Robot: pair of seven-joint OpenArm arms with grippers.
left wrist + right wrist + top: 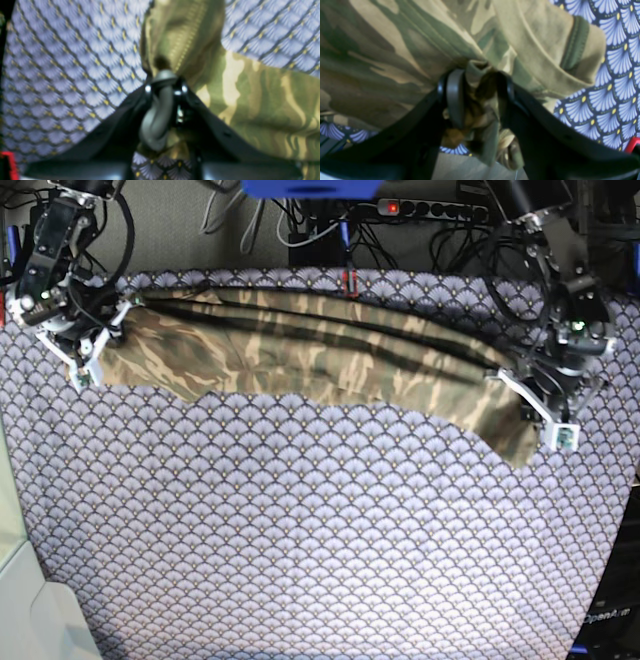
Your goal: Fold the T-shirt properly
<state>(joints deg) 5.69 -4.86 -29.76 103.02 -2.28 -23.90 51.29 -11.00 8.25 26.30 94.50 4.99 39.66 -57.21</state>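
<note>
Both arms are black-framed, with looped black cables exposed along the upper links in the base view. Each wrist carries a white bracket with a small green-marked module at its tip. The left gripper has black jaw arms, grey rubbery pads and shiny round screw heads. The right gripper shows the same black arms with a grey pad.

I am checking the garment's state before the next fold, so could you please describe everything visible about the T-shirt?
The T-shirt is soft cloth in tan, olive and brown camouflage, with a ribbed olive hem. It is stretched in a long, creased band across the far side of the patterned cloth. The left gripper is shut on one bunched end, and the right gripper pinches the other end.
</note>
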